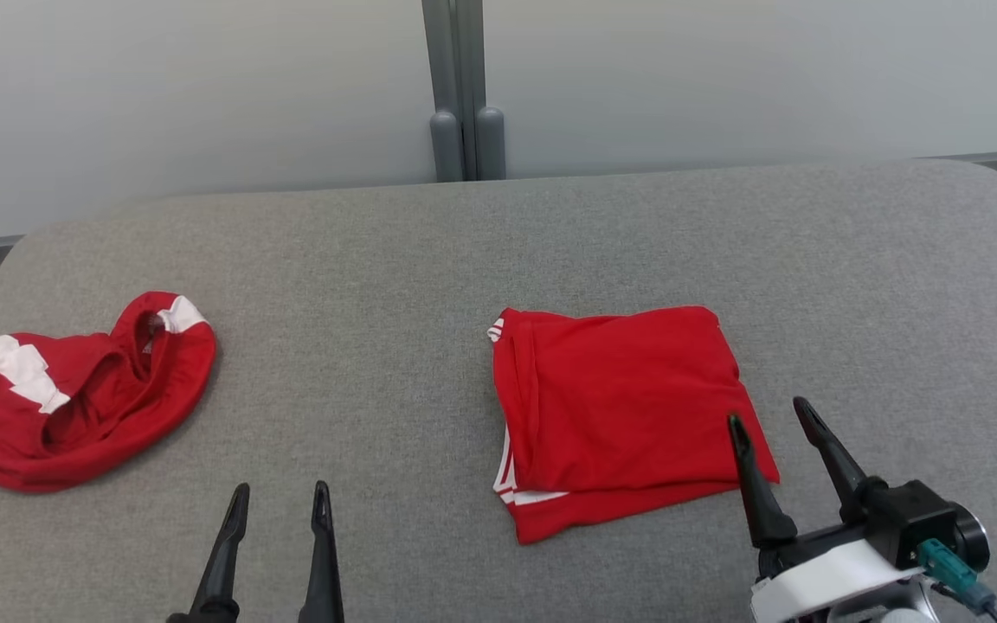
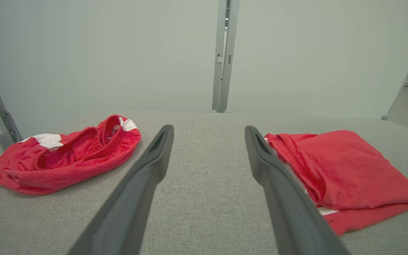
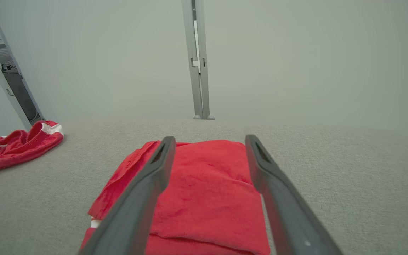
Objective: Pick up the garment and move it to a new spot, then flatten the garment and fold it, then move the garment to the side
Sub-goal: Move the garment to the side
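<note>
Hiding folded garment [image 1: 620, 407] corner: right gripper [image 1: 768, 412]; crumpled garment [image 1: 57, 407] cropped left.

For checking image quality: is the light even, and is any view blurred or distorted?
Head view: soft even light, faint shadow beside crumpled garment. Left wrist view: wide-angle stretch, near fingers blurred. Right wrist view: folded garment clear, no glare.

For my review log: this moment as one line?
folded red fabric garment: flat on grey upholstered surface | crumpled red-and-white garment: left | left gripper: open, empty | right gripper: open, empty, at folded garment's corner
</note>
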